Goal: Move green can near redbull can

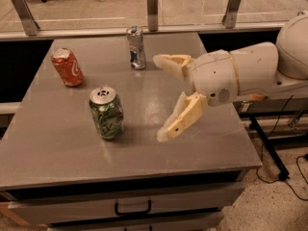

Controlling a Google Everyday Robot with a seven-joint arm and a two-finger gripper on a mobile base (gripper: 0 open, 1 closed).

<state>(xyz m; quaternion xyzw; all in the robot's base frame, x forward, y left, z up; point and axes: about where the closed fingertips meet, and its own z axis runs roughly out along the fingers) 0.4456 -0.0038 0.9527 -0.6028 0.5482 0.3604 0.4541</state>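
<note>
The green can (106,112) stands upright on the grey table (57,148), front left of centre, with green and white sides and a silver top. The redbull can (136,47), slim, silver and blue and dented, stands upright near the table's back edge. My gripper (160,98) hangs over the table to the right of the green can, apart from it, with its two cream fingers (184,117) spread wide open and empty. The white arm (250,73) reaches in from the right.
A red cola can (67,67) stands upright at the back left of the table. A glass railing with metal posts (152,8) runs behind the table. A drawer with a black handle (133,210) sits under the table's front edge. Cables lie on the floor at right.
</note>
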